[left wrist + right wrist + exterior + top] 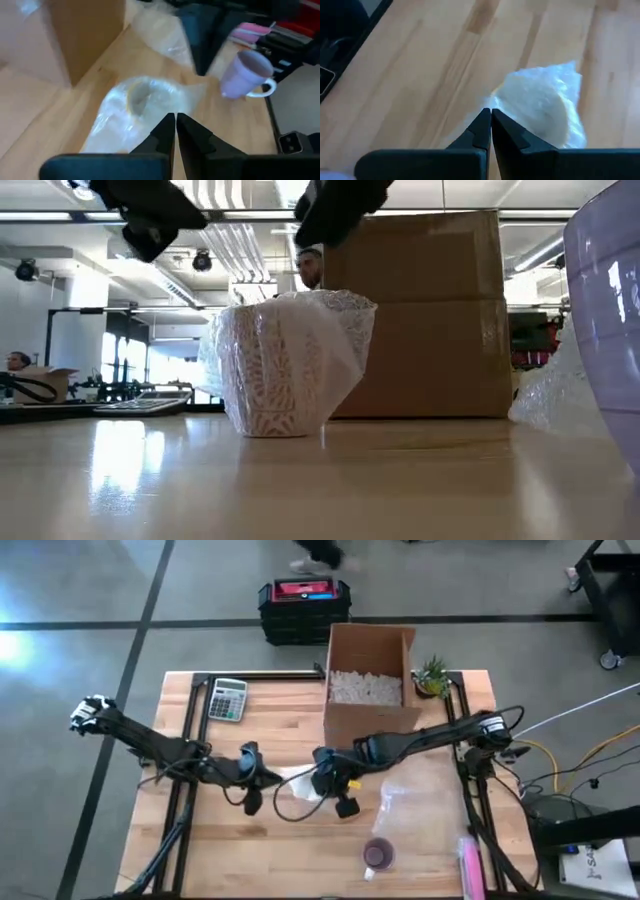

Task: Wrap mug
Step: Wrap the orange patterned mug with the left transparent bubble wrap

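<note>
Wrapped mug [285,365] between both hands (fingers together), table-centre.

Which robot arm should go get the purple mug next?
Probably the right. In the high view the right gripper hangs nearer the purple mug than the left gripper does. Both hover shut beside the wrapped mug.

Illumination is bright and even, supplied by ceiling strip lights [235,240] visible in the low view, which reflect as pale glare on the wooden tabletop [130,465]. Shadows are soft. Both wrist views are motion-blurred, and the near purple mug [608,320] in the low view is out of focus.
</note>
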Controlling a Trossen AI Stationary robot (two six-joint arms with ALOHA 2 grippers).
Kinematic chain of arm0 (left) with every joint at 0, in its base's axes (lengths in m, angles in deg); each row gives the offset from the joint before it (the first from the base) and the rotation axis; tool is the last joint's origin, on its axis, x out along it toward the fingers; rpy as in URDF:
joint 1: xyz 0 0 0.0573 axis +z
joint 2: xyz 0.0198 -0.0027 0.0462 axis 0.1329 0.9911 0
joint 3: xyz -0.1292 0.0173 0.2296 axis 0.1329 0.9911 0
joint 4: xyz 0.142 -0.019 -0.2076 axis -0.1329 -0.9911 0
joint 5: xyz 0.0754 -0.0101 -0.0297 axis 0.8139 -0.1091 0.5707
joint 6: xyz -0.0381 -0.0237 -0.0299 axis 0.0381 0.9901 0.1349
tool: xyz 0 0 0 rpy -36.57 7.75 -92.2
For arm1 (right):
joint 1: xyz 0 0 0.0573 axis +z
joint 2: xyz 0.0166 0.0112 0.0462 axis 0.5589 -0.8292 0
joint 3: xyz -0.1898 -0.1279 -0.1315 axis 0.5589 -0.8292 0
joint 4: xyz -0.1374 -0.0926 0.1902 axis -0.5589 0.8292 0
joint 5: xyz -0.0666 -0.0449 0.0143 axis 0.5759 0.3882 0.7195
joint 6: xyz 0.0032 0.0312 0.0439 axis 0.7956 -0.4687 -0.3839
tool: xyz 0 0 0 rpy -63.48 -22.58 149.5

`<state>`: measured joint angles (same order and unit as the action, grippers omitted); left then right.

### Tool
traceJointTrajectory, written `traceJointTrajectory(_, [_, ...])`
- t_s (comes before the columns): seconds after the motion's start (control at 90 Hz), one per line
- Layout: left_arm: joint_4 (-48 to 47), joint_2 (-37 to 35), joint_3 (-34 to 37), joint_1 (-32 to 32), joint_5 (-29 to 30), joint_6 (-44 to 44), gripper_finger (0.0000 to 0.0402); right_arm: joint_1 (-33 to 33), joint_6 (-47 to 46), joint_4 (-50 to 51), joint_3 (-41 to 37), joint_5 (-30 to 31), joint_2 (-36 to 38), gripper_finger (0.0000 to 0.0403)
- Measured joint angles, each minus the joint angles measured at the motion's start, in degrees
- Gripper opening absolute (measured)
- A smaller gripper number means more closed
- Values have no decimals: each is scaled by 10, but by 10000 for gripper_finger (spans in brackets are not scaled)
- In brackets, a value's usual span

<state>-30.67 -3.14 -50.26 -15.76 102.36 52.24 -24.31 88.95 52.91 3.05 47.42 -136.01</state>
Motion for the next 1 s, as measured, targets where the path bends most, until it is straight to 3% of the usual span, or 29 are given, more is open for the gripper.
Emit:
traceJointTrajectory(0.267, [-24, 39, 1, 0, -1, 38, 88, 4, 8, -42, 0, 3, -9, 0])
traceJointTrajectory(0.544, [-21, 56, 1, -1, 2, 56, 154, -13, 46, -122, 2, 114, -27, 11])
traceJointTrajectory(0.811, [34, 98, 22, -3, 2, 61, 147, -26, 18, -77, 3, 99, -119, 2])
traceJointTrajectory(1.0, [78, 158, 25, -3, 2, 57, 123, -26, 22, -72, 5, 89, -129, 1])
